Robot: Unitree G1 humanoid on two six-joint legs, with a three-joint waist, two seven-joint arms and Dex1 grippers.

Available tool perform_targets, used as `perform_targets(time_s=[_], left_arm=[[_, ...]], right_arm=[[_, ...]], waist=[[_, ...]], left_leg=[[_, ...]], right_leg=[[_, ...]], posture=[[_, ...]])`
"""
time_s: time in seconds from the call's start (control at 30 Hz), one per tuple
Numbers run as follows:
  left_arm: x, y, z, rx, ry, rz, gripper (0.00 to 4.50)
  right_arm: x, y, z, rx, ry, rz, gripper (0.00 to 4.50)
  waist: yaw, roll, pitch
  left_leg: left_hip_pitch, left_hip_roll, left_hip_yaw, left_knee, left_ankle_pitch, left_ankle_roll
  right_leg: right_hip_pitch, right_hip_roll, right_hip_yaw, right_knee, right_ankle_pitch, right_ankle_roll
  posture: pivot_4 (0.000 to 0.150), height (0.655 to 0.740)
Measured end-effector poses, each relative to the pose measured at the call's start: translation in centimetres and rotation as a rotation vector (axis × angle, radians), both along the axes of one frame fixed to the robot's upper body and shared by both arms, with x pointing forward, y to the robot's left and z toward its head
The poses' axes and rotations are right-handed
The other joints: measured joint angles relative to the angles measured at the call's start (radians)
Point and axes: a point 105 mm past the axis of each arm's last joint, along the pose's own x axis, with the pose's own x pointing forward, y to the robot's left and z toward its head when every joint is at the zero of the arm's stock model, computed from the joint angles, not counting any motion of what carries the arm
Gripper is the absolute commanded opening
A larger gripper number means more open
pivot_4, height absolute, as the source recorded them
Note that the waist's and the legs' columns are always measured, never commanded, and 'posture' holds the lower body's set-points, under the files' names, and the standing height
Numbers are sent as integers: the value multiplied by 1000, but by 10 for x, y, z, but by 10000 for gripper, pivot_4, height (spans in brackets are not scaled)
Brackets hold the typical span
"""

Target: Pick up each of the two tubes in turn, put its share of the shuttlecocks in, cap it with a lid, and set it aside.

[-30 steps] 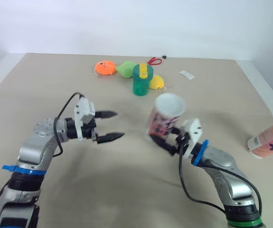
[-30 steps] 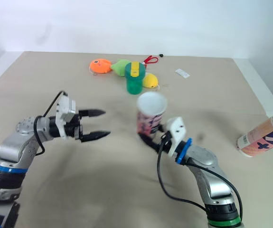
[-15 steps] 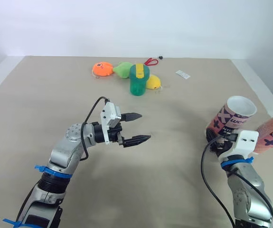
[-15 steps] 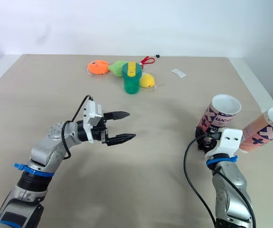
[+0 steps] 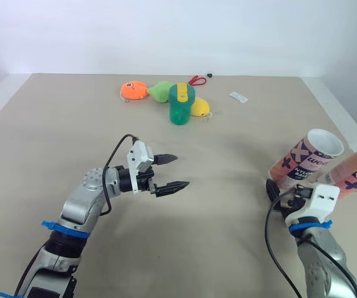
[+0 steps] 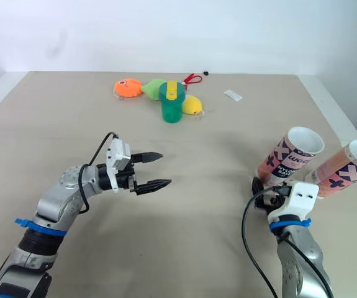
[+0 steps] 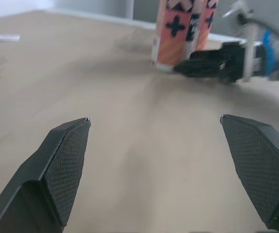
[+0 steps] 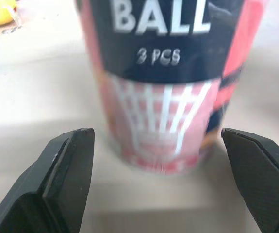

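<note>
A pink and navy tube (image 5: 305, 160) with an open white mouth stands upright at the table's right side, beside a second, paler tube (image 5: 356, 176) standing the same way near the edge. My right gripper (image 5: 277, 190) is at the first tube's base, open. In the right wrist view its fingers (image 8: 66, 184) stand wide on either side of the tube (image 8: 163, 82) without touching it. My left gripper (image 5: 171, 171) hovers open over mid-table, pointing right, nothing between its fingertips (image 7: 66, 160). The left wrist view looks toward both tubes (image 7: 183, 29).
At the back centre stands a green cup with a yellow lid (image 5: 182, 105), with an orange toy (image 5: 135, 90), a green toy (image 5: 162, 90) and a yellow toy (image 5: 202, 108) around it. Red scissors (image 5: 198, 80) and a white packet (image 5: 243, 97) lie farther back.
My right arm carried the tube from mid-table to the right, beside the second tube. The tube now stands upright and the fingers stand apart from it. The left gripper drew back slightly.
</note>
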Motion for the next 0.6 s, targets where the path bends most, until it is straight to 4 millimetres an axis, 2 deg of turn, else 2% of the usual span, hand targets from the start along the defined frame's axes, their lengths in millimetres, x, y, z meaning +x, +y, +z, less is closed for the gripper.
perform_targets(time_s=[0.1, 0.2, 0.23, 0.33, 0.43, 0.5, 0.6], left_arm=[[5, 28, -7, 14, 6, 135, 45000], [6, 46, -14, 33, -8, 233, 45000], [4, 55, -21, 42, -4, 284, 45000], [-2, 68, -30, 61, 7, 357, 45000], [-12, 80, -33, 73, -10, 431, 45000], [-15, 83, -34, 76, -15, 454, 45000], [-15, 87, -30, 84, -42, 497, 45000]], right_arm=[[-18, 12, 6, -25, 16, 129, 44482], [-20, 31, 13, -69, 19, 296, 44482], [-18, 49, 16, -80, 21, 425, 44482], [-9, 84, 25, -109, -1, 625, 44482], [10, 121, 49, -138, -90, 797, 44482], [17, 130, 52, -141, -101, 842, 44482], [25, 135, 44, -124, -70, 876, 44482]], waist=[[-2, 0, 0], [-4, 0, -1], [-4, -1, -1], [-6, -2, -1], [1, -5, -2], [7, -7, -3], [10, -7, -3]], left_leg=[[2, 1, 0, 0, 0, 0], [4, 1, 2, 0, 1, 1], [5, 2, 3, 1, 2, 2], [5, 4, 4, 1, 4, 2], [5, 5, 5, 1, 9, 4], [4, 4, 5, 1, 10, 3], [2, 4, 6, 1, 10, 3]], right_leg=[[0, 1, 3, 0, 0, 0], [0, 1, 6, -1, 2, 3], [1, 2, 8, -1, 2, 5], [0, 4, 9, -1, 5, 6], [0, 6, 8, -1, 9, 5], [0, 6, 7, -1, 10, 5], [-1, 5, 8, -2, 10, 6]], posture=[[1500, 7400], [1500, 7400], [1500, 7400], [1500, 7400], [1500, 7400], [1500, 7400], [1500, 7400]])
